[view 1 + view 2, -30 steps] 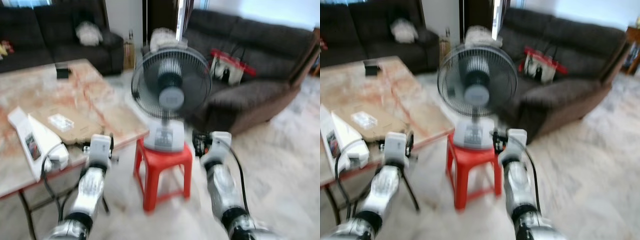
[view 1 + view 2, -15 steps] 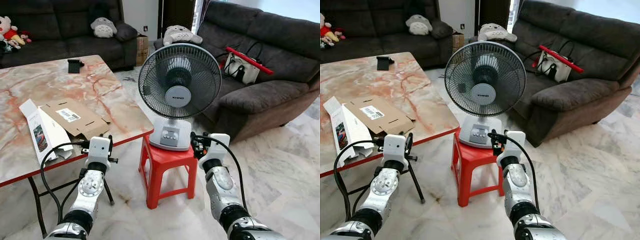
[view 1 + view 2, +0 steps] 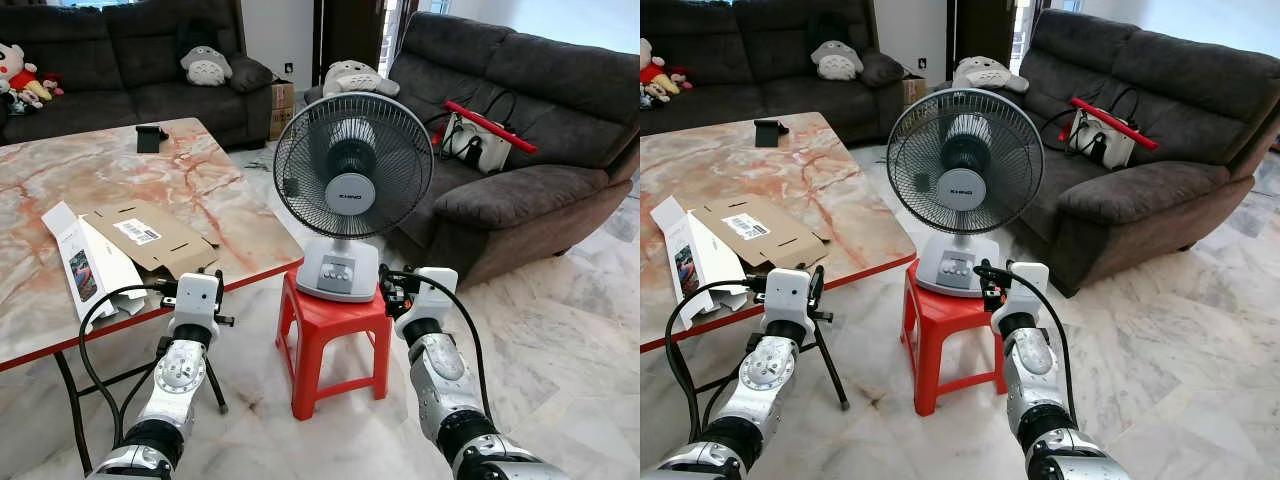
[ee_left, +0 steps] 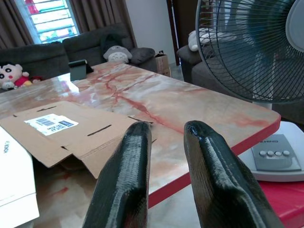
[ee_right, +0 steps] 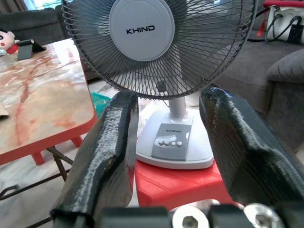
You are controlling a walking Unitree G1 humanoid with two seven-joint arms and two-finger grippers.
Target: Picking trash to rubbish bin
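Marble table (image 3: 200, 190) bearing flattened cardboard box (image 3: 150, 238), fan (image 3: 345, 195) on red stool (image 3: 335, 335)

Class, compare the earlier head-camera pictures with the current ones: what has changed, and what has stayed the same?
Only the camera shifted: the blur from a second ago is gone and the framing moved slightly. Nothing was grasped or released. The left gripper and right gripper remain raised, open and empty. The fan still stands on the red stool, the flattened cardboard on the table.

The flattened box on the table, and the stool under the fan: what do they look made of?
The flattened box looks like plain brown corrugated cardboard, matte, with cut slots and a stuck-on label. The stool looks like moulded red plastic, one piece, with a slight sheen. The table looks like glossy veined marble, possibly imitation.
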